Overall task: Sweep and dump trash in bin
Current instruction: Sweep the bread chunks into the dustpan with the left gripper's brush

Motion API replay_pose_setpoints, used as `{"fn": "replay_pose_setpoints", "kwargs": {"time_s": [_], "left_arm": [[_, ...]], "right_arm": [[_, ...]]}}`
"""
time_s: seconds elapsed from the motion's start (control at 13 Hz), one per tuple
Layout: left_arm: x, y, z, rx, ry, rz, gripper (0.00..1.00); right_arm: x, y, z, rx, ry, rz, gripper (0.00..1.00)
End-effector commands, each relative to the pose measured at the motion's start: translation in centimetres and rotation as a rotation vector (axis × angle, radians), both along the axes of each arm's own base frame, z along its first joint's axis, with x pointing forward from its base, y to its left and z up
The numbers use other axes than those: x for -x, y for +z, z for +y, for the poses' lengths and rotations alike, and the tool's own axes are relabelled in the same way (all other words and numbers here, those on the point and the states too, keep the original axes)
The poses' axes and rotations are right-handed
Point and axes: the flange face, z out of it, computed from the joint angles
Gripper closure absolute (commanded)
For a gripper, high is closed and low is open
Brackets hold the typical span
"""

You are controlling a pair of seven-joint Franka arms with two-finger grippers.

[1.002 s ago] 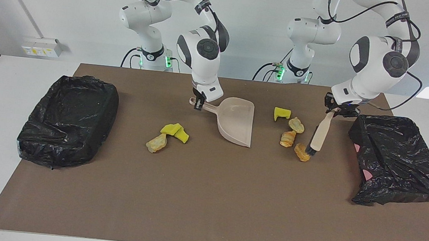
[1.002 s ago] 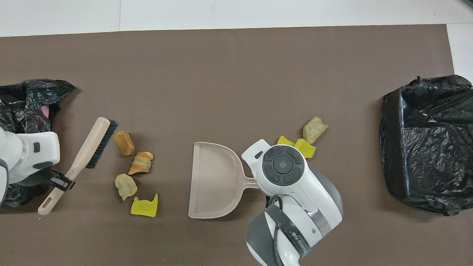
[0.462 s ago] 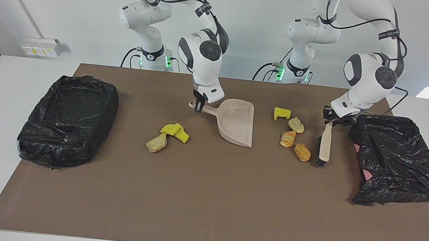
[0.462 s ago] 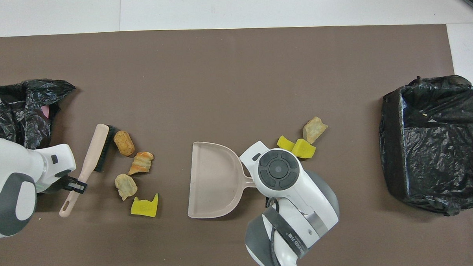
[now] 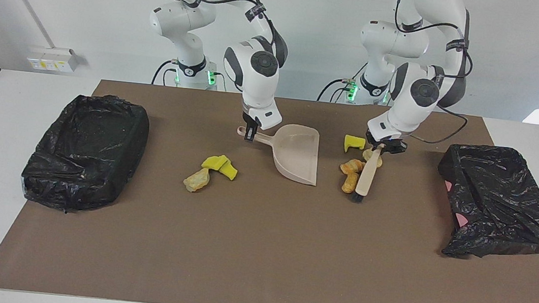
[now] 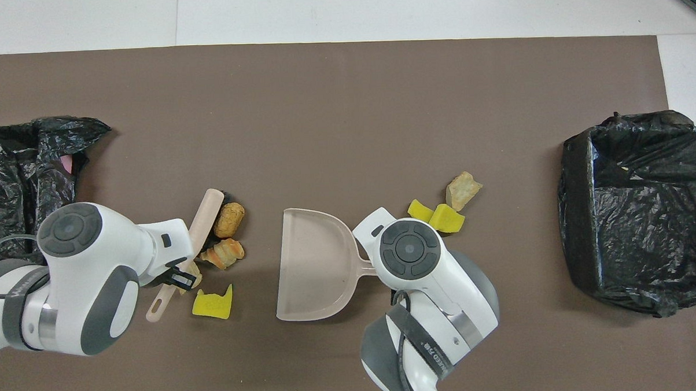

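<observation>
Trash (image 5: 350, 174) against brush (image 5: 365, 176) | left gripper (image 5: 384, 146) clamps brush handle | right gripper (image 5: 250, 133) clamps dustpan (image 5: 299, 155) handle

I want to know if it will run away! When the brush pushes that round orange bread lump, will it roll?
Probably a little. The bread lump looks rounded and stubby, so it may tumble rather than slide when the brush, held by the left gripper, nudges it toward the dustpan. It looks light, so it should move easily.

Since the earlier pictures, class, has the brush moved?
Yes. The brush has swept from beside the torn bag toward the dustpan, pushing lumps along.
</observation>
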Motion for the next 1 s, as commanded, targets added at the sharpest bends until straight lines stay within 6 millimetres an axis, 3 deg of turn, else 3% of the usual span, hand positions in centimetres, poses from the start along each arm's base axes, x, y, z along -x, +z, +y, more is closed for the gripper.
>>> {"fn": "replay_pose_setpoints", "kwargs": {"time_s": [0.0,0.15,0.31,0.46,0.69,0.92], "left_arm": [[2.1,-0.3,-4.1,-0.012,0.039,-0.003,1.00],[3.4,-0.3,-7.0,0.019,0.064,0.014,1.00],[5.8,0.1,-11.1,0.044,0.061,0.034,1.00],[6.9,0.9,-13.2,0.025,0.092,0.042,1.00],[5.0,4.2,-11.7,0.014,0.182,0.063,1.00],[4.9,8.3,-6.7,-0.022,0.395,0.099,1.00]], "right_arm": [[0.2,-0.4,0.0,0.007,0.001,-0.012,1.00],[0.2,-0.4,-0.1,0.009,0.000,-0.009,1.00],[0.2,-0.5,-0.1,0.010,0.000,-0.008,1.00],[0.2,-0.5,-0.1,0.010,0.000,-0.008,1.00],[0.2,-0.5,-0.1,0.010,0.000,-0.008,1.00],[0.3,-0.4,-0.1,0.012,0.012,-0.002,1.00]]}}
